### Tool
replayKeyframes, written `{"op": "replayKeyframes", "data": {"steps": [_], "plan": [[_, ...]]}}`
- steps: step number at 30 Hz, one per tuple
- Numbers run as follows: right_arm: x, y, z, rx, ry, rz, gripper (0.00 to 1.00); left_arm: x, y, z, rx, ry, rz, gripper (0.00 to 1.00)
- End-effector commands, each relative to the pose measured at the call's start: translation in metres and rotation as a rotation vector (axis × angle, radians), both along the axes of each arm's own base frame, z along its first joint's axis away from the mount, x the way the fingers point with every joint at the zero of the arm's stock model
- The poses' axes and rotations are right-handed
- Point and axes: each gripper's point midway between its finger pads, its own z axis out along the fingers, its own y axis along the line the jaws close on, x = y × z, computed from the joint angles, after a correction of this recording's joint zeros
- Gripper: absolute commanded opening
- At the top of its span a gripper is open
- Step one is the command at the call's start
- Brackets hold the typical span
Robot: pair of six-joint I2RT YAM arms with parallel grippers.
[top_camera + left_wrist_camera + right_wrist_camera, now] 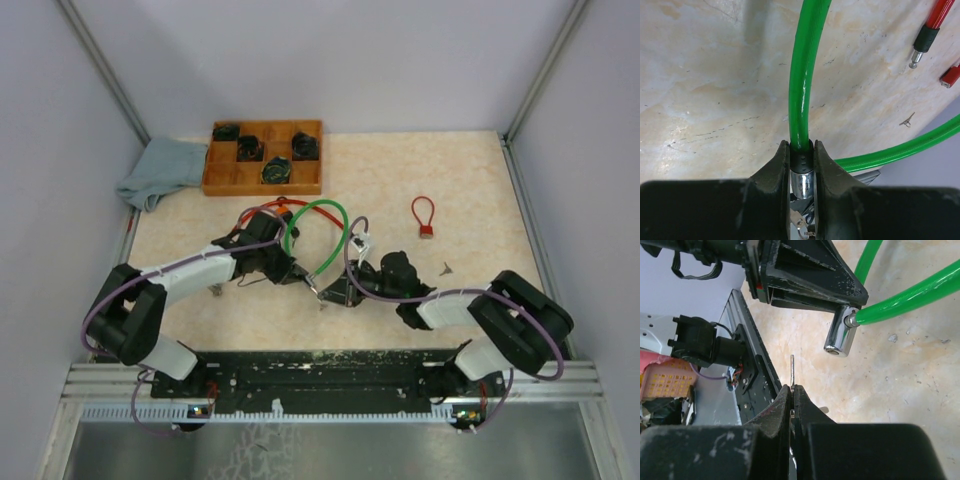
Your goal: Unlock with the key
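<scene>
So far: left gripper (802,150) clamps the green cable lock (799,90) at its collar; right gripper (792,390) pinches the key (792,371), tip just short of the lock barrel (838,335). Insertion and turn remain.

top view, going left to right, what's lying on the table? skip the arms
cloth → wooden tray → green cable lock → red cable lock → loose key

Left arm (185,280) and right arm (455,308): black joints, white link shells, looping purple cables (348,255); right tool (792,388) scuffed black
</scene>
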Motion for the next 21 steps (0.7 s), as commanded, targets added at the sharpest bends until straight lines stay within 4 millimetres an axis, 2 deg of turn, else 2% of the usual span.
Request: {"op": "replayKeyframes", "data": {"steps": [1, 9, 21], "plan": [[0.009, 0.010, 0.005, 0.011, 0.023, -0.014, 0.00, 0.011, -0.011, 0.014, -0.081, -0.047, 0.001, 0.00], [0.017, 0.011, -0.010, -0.005, 0.099, -0.070, 0.00, 0.009, -0.012, 0.012, -0.097, -0.039, -0.005, 0.00], [0.027, 0.000, -0.010, 0.006, 0.119, -0.141, 0.00, 0.007, -0.014, 0.010, -0.110, -0.029, -0.009, 0.00]]}}
